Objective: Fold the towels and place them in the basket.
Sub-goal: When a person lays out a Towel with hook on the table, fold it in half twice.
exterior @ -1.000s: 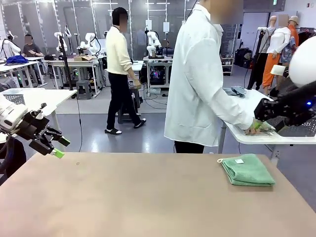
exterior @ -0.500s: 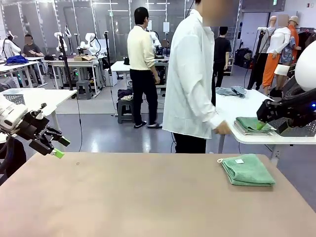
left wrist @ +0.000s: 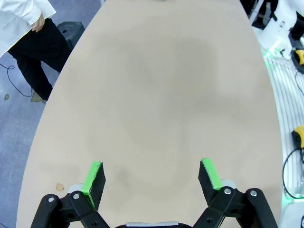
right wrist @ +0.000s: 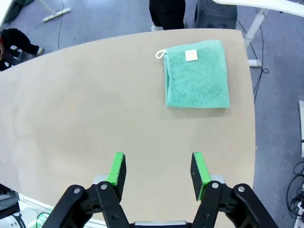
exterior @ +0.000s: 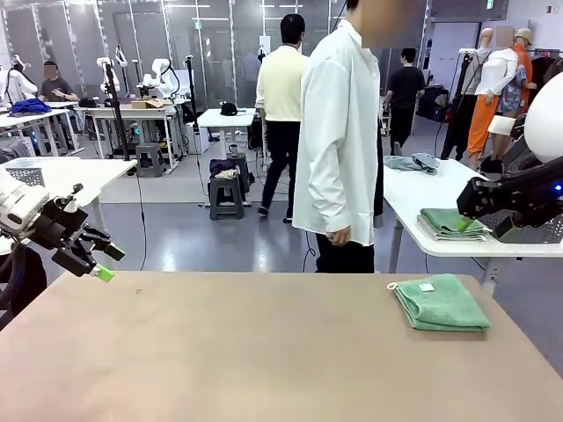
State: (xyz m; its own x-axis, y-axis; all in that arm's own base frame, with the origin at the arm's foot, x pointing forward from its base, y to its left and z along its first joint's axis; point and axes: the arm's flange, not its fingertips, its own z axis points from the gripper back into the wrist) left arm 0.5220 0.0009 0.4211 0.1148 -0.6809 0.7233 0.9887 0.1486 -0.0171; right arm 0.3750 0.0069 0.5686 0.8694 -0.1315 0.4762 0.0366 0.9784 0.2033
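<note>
A mint green towel (exterior: 442,302) lies folded near the table's far right edge, its small white tag up; the right wrist view has the towel (right wrist: 196,74) ahead of the fingers. My right gripper (exterior: 464,211) hangs high above the table's right side, open and empty (right wrist: 158,164). My left gripper (exterior: 107,262) hovers off the table's left edge, open and empty, and its wrist view shows it (left wrist: 152,164) over bare tabletop. More folded towels (exterior: 451,222) are stacked on a white side table. The dark mesh basket (exterior: 538,230) on that table is mostly hidden by my right arm.
A person in a white coat (exterior: 339,141) stands at the far edge of the brown table (exterior: 255,352), one hand hanging down. The white side table (exterior: 422,189) behind on the right also carries a crumpled grey cloth (exterior: 413,163).
The person has drawn a hand back from the towel stack on the side table and straightened up. Neither arm nor the green towel has moved.
</note>
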